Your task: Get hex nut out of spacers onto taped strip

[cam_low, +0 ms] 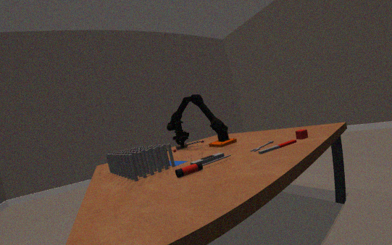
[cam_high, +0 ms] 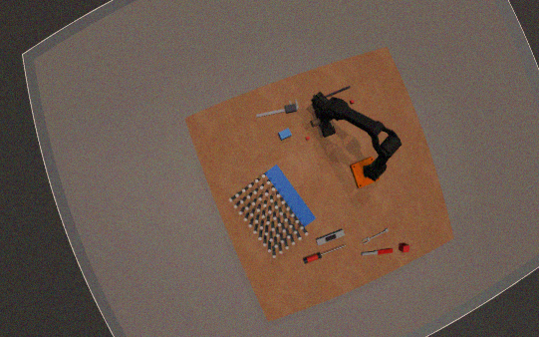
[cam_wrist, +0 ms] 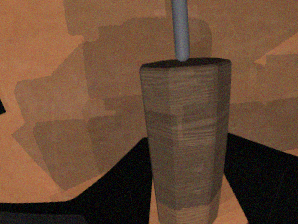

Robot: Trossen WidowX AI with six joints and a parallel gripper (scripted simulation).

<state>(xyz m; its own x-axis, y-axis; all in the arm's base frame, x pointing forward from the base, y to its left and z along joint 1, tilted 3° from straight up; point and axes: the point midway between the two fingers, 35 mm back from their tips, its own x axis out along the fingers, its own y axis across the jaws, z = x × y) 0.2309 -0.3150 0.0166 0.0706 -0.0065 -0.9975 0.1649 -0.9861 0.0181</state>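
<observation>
My gripper (cam_low: 182, 146) (cam_wrist: 181, 140) is shut on the wooden handle (cam_wrist: 185, 120) of a tool. The tool's thin grey metal shaft (cam_wrist: 181, 30) runs out of the top of the wrist view, so its tip is hidden. The gripper is low over the far part of the table, away from the spacers. The standing metal spacers (cam_high: 274, 256) (cam_low: 162, 159) form a dense block of rows and look upright. The blue taped strip (cam_high: 291, 195) (cam_low: 178, 163) lies along their front. The hex nut cannot be made out in any view.
A caliper-like tool (cam_high: 271, 113), blue block (cam_high: 284, 134) and dark bar (cam_high: 339, 91) lie near the hand. A grey tool (cam_high: 322, 240), screwdriver (cam_high: 312, 258) (cam_low: 189, 169), wrench (cam_high: 375, 236), red-handled tool (cam_high: 385, 251) (cam_low: 287, 143) and red cube (cam_high: 404, 247) (cam_low: 301, 134) lie beyond the strip's end.
</observation>
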